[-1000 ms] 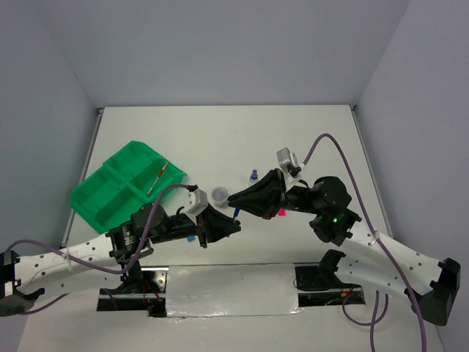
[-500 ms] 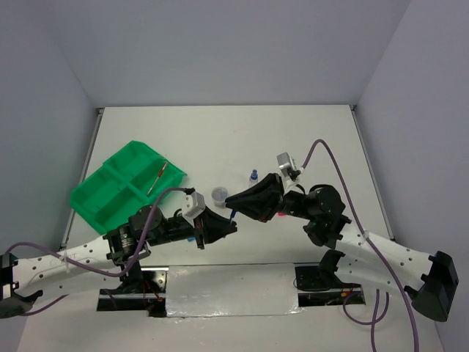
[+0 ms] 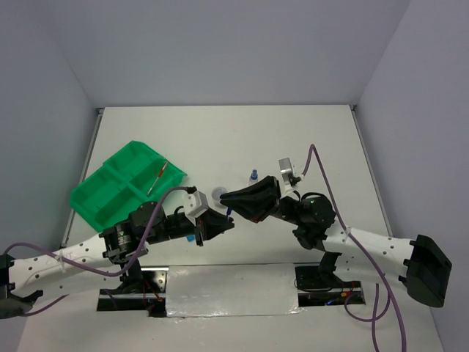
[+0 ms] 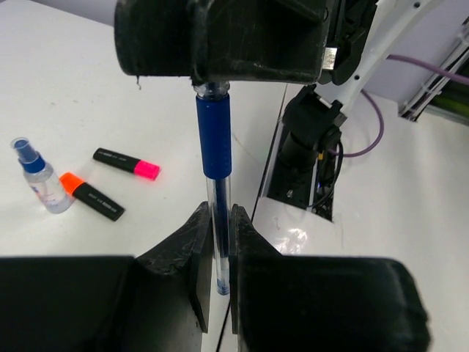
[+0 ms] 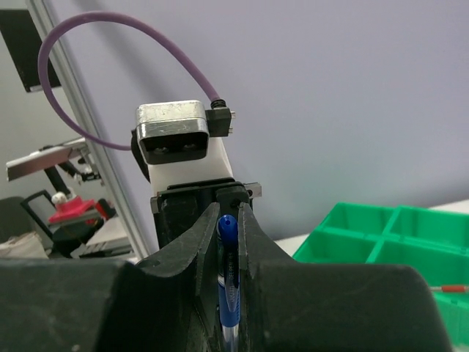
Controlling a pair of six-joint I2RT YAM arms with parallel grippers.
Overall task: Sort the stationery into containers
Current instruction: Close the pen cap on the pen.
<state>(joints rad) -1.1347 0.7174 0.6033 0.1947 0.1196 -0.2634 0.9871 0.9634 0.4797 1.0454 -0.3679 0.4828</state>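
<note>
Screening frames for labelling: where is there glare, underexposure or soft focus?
Top external: even light, bright glare only on the shiny strip near the bottom. Left wrist: blue pen sharp, its own fingers nearly black. Right wrist: background at left soft, green tray clear.

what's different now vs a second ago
The right arm swung left and lower, carrying the right hand and the blue pen slightly left; the left hand shifted with them. The pen stays between both hands' fingers. Green tray, red pen and spray bottle unmoved.
</note>
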